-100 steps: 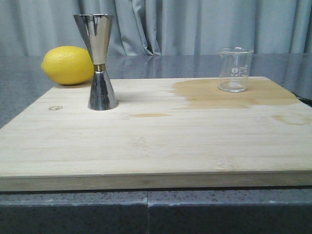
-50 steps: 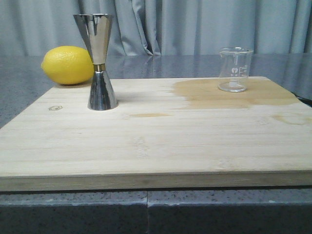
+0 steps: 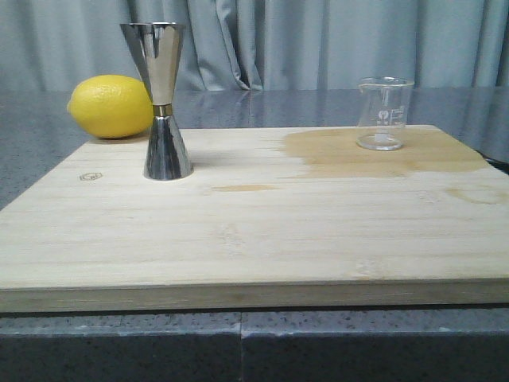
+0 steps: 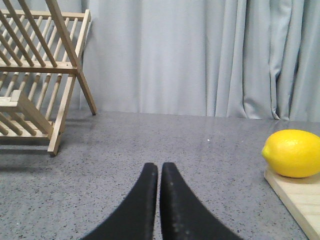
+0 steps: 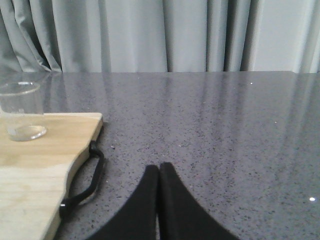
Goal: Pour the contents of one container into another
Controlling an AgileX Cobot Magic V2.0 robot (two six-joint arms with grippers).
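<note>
A small clear glass beaker (image 3: 384, 114) stands upright at the back right of the wooden board (image 3: 254, 231), on a darker wet-looking patch; the right wrist view also shows the beaker (image 5: 22, 111). The tall steel jigger (image 3: 161, 99) with a gold waist band stands upright at the board's back left. Neither gripper appears in the front view. My left gripper (image 4: 159, 168) is shut over bare grey counter, left of the board. My right gripper (image 5: 159, 169) is shut over the counter, right of the board, apart from the beaker.
A yellow lemon (image 3: 110, 106) lies on the board behind the jigger, and the left wrist view shows the lemon (image 4: 292, 153) too. A wooden dish rack (image 4: 37, 75) stands far left. A black loop handle (image 5: 85, 177) hangs at the board's right edge. Grey curtain behind.
</note>
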